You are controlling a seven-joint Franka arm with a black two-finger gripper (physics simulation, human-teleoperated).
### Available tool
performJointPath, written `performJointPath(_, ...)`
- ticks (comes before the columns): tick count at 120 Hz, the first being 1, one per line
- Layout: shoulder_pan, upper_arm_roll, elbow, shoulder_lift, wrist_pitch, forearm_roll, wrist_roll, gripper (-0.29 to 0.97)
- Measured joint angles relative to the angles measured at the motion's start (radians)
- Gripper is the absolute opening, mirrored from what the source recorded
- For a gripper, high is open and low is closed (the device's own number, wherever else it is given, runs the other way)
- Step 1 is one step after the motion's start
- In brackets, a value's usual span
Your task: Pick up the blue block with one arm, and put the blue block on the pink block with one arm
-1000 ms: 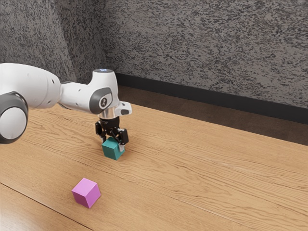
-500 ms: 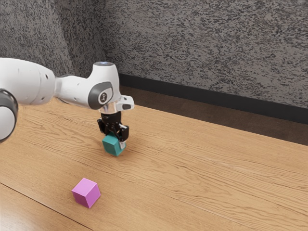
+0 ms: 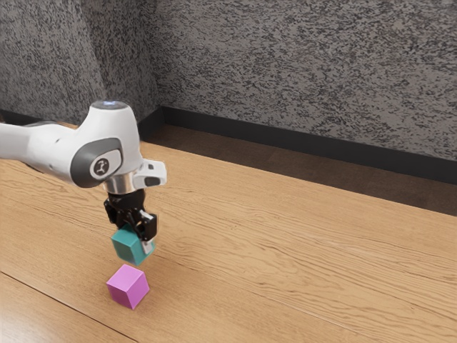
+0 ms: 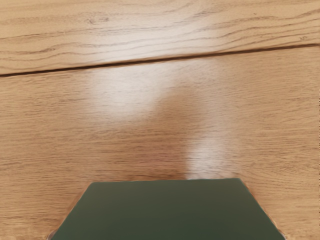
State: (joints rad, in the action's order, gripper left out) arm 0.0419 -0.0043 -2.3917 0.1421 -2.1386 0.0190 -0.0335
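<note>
While the arm has swung over the last second toward the exterior view's left, the gripper (image 3: 134,230) has kept its two black fingers closed narrowly on the blue block (image 3: 130,247). The block looks teal and hangs just under the fingertips, clear of the table (image 3: 300,236). A second ago the same block sat low near the wood, well apart from its target. Now it is carried in the air, and in the wrist view it appears as a dark blurred shape (image 4: 165,212) right beneath the hand, with plank wood beyond it. The pink block (image 3: 128,286) lies close below the gripper, not touching the held block. The pickup therefore looks done and the carry nearly so, with final alignment, lowering and release likely remaining.
</note>
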Motion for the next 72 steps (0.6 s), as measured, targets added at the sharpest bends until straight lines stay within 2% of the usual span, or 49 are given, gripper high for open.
performJointPath(29,0.022,-0.001,-0.101,0.079,-0.015,0.001,0.025,0.35)
performJointPath(72,0.011,0.0,-0.095,0.064,-0.026,0.013,0.048,0.35)
